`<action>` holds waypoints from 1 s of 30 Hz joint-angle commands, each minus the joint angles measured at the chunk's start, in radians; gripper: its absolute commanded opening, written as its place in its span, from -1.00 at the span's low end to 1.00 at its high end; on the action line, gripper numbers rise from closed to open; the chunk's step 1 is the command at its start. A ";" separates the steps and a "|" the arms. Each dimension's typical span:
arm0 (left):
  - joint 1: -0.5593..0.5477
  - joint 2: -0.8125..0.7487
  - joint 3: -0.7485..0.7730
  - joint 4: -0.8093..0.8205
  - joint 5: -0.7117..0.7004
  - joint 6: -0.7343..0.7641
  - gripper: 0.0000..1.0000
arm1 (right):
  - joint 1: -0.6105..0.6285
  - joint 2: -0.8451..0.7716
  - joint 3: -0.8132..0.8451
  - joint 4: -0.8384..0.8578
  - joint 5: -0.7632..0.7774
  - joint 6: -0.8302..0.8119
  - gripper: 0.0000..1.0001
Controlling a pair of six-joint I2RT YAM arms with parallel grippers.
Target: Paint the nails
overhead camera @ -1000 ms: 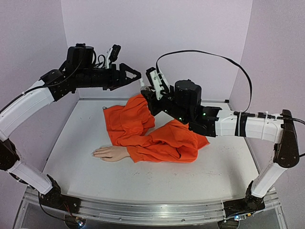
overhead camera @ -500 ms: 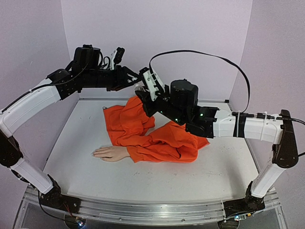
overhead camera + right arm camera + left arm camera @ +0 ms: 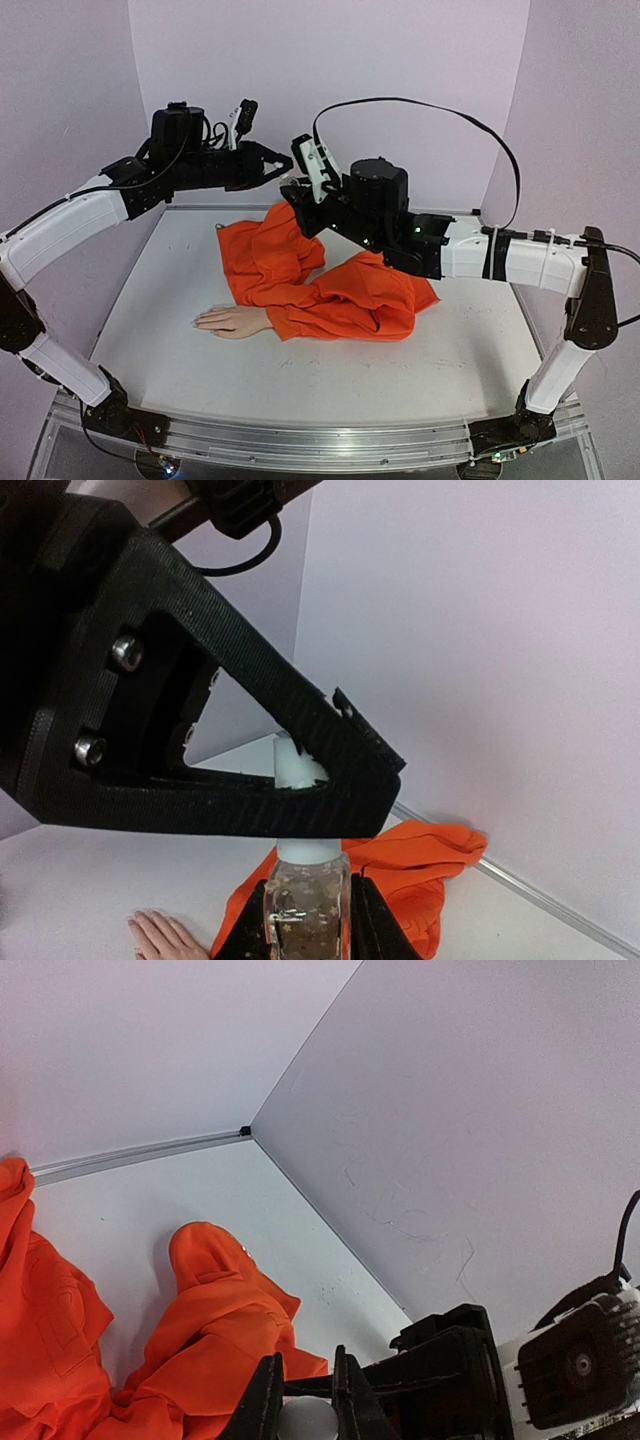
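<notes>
A pale mannequin hand [image 3: 226,320] lies flat on the white table, its wrist in an orange sleeve [image 3: 330,295]. The nails [image 3: 199,322] at its fingertips are too small to make out. High above the cloth, my right gripper [image 3: 298,197] is shut on a small clear glass bottle [image 3: 306,912] with glittery contents, held upright. My left gripper [image 3: 282,163] is shut on the bottle's white cap [image 3: 293,764]. In the left wrist view the cap [image 3: 307,1421] sits between the two black fingers [image 3: 264,1402]. The hand [image 3: 158,937] shows left of the bottle in the right wrist view.
The orange garment [image 3: 268,250] is heaped across the middle and back of the table. Lilac walls close in the back and both sides, meeting at a corner [image 3: 246,1131]. A black cable [image 3: 430,110] arcs over the right arm.
My left gripper moved right onto the bottle's cap and shut on it. The right arm shifted the bottle slightly left and up to meet it.
</notes>
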 commanded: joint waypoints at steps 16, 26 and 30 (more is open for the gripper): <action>-0.029 0.043 0.019 0.139 0.679 0.187 -0.75 | -0.314 -0.008 -0.040 1.103 -1.484 1.081 -1.00; 0.039 -0.095 -0.100 0.139 0.372 0.113 0.86 | -0.378 -0.216 -0.205 0.262 -0.887 0.427 -1.00; 0.042 -0.107 -0.106 0.139 0.268 0.039 0.88 | -0.326 -0.241 -0.181 0.059 -0.479 0.279 -1.00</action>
